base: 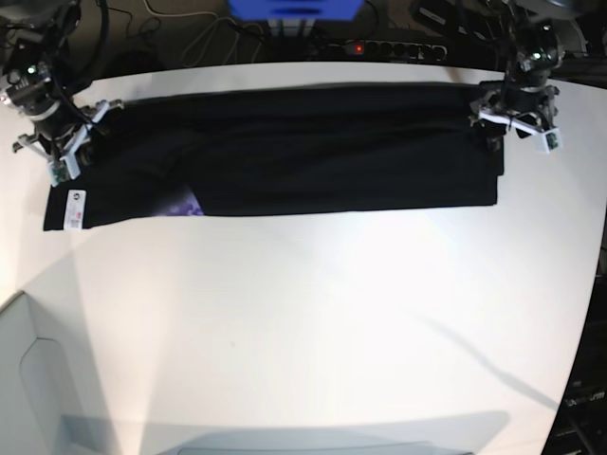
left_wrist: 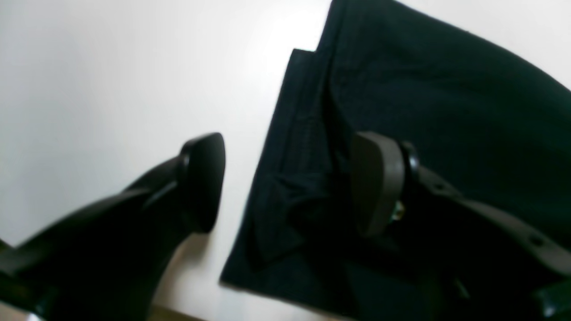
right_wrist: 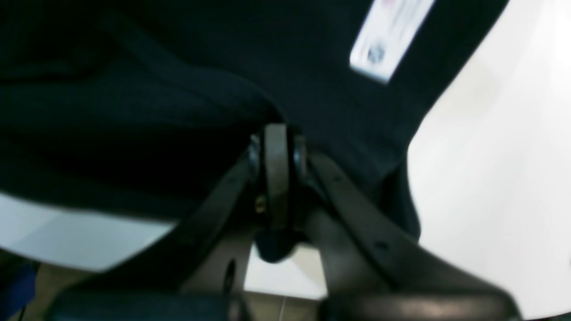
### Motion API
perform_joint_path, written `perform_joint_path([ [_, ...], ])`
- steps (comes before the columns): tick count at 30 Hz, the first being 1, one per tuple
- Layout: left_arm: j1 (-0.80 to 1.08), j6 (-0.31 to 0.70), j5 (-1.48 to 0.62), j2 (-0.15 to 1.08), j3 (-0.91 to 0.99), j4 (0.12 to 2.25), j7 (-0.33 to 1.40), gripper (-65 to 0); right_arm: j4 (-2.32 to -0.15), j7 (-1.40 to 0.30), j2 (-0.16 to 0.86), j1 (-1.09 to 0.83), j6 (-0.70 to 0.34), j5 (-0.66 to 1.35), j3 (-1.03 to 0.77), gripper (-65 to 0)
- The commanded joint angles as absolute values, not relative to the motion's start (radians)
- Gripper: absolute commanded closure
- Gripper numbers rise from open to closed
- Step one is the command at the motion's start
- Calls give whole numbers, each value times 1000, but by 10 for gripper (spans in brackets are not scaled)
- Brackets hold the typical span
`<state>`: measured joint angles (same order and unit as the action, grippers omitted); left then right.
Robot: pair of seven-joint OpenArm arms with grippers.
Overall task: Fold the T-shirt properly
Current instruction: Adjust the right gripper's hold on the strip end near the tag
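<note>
The black T-shirt (base: 313, 147) lies as a long folded strip across the back of the white table (base: 303, 322). Its white label (base: 68, 209) and a bit of purple print (base: 186, 202) show near its left end. My right gripper (right_wrist: 276, 174) is shut on a bunched fold of the T-shirt (right_wrist: 178, 89) close to the label (right_wrist: 388, 35); in the base view it sits at the strip's left end (base: 66, 142). My left gripper (left_wrist: 290, 183) is open at the right end (base: 509, 125), one finger (left_wrist: 379, 183) over the T-shirt (left_wrist: 446, 111), the other (left_wrist: 203, 183) over bare table.
Behind the table's far edge are a blue box (base: 294, 8), a power strip (base: 384, 45) and cables. The table's curved right edge (base: 593, 284) runs close to the left arm. A pale raised panel (base: 38, 379) sits at the front left corner.
</note>
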<state>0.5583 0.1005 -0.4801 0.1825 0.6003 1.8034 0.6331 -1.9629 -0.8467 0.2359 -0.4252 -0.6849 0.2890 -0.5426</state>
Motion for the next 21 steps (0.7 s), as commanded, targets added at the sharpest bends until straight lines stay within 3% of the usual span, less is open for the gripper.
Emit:
perform_joint_path([
  [1,562,97,-484,193,607,1817,615,-423,-1982,-834,257,-423,-698,291,-549,0],
  [17,562,97,-481,193,608,1817,618,-423,-1908,-834,415,-305,-698,289,-355,-6],
  [21,565,97,-481,193,610,1817,618,-423,-1850,-826,415,-295,-698,289,-363,-160],
])
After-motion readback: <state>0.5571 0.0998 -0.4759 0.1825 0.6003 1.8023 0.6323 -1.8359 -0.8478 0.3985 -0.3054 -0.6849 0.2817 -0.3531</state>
